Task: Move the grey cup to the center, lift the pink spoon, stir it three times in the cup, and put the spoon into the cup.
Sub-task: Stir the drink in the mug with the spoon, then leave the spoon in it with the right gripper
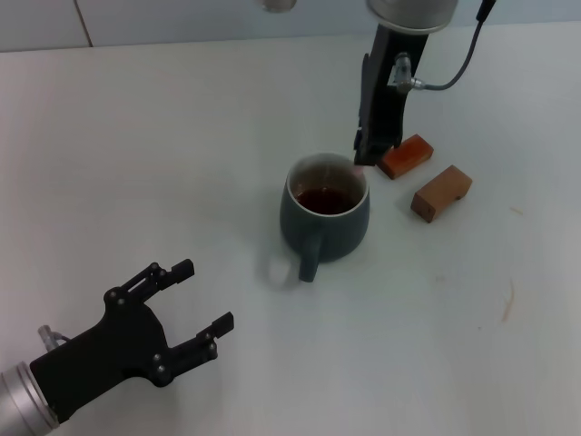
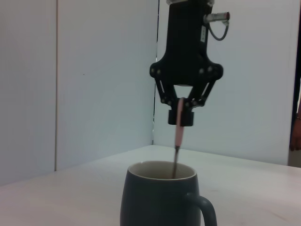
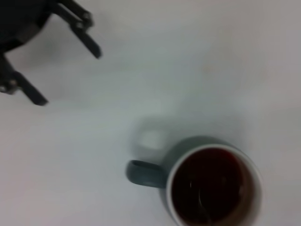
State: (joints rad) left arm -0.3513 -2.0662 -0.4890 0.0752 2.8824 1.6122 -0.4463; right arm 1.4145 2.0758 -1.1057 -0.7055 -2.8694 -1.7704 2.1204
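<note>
The grey cup [image 1: 324, 214] is set upright on the white bench [image 1: 182, 136], its loop handle turned toward the robot's side and its cream inside holding dark reddish-brown liquid. Directly above the cup's far rim the right hand [image 2: 181, 115] is held pointing straight down, its fingers [image 2: 188, 117] closed narrowly on the pale pink handle of the pink spoon [image 2: 178, 136]. The spoon is held upright, and its grey metal neck is seen passing below the cup's rim on the far side; whether the bowl reaches the liquid cannot be told, since the lower end is hidden by the cup wall.

Just beyond and to the right of the cup, two brown wooden blocks [image 1: 406, 155] are laid on the bench, the nearer one partly hidden behind the right hand, the other [image 1: 441, 193] a little farther right and apart from the cup.

The left hand [image 1: 191, 304] is held low over the bench, well apart from the cup on its near left side, with its fingers spread wide and nothing between them.
</note>
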